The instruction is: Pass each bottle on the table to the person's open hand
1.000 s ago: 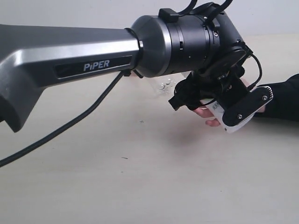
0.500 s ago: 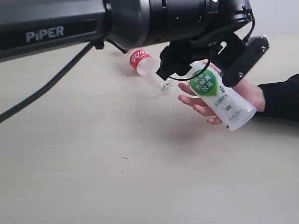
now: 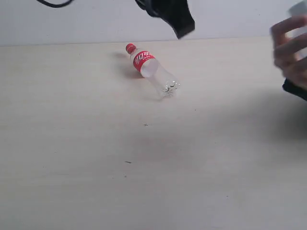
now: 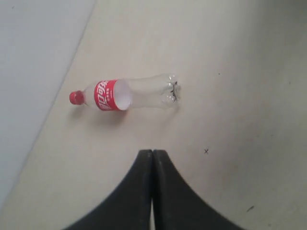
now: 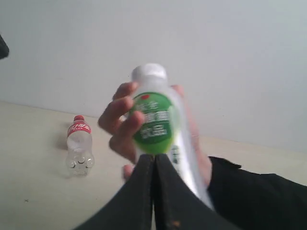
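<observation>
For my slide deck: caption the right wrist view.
Person's hand grips the green-labelled bottle; red-labelled bottle lies on the table.

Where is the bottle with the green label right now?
The green-label bottle is gripped in the person's hand, raised above the table at the exterior view's far right, apart from the red-label bottle lying there.

Clear glossy plastic bottle (image 3: 152, 70), matt table (image 3: 96, 158)

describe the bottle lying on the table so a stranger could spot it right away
On the pale beige table, look near the far edge by the white wall: a clear bottle lies on its side. Its red cap and red label set it apart from the green-labelled, white-capped bottle in the person's hand.
</observation>
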{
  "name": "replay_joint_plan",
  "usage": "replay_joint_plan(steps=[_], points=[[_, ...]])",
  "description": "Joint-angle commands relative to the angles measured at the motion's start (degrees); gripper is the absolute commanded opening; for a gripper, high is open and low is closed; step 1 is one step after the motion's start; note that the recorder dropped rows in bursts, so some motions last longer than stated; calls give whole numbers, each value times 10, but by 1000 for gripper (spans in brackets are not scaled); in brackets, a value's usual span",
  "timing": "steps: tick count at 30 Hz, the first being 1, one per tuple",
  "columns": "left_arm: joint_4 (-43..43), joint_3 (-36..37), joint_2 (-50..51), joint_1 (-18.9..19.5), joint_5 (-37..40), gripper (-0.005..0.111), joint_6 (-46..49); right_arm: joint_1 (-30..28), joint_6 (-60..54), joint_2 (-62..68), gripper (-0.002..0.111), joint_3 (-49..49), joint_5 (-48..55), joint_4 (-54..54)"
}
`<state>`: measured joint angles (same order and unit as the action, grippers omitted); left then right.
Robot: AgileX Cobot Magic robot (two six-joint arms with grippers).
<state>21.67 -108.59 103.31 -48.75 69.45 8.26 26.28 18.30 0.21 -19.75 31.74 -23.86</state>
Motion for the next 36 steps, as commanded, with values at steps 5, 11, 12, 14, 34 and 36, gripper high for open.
replay_joint_plan(steps=[5, 11, 12, 14, 34, 36], points=[[-13, 314, -250, 62, -220, 0, -168, -3, -1, -2, 0, -4, -6, -3], [-2, 612, -413, 86, -525, 0, -211, -3, -1, -2, 0, -4, -6, -3], [1, 661, -437, 99, -571, 0, -211, -3, -1, -2, 0, -4, -6, -3], [4, 747, -479, 127, -647, 0, -211, -3, -1, -2, 0, -4, -6, -1], [94, 899, -529, 190, -864, 0, -248, -3, -1, -2, 0, -4, -6, -3], [94, 899, -529, 189, -816, 0, -251, -3, -1, -2, 0, -4, -6, -3]])
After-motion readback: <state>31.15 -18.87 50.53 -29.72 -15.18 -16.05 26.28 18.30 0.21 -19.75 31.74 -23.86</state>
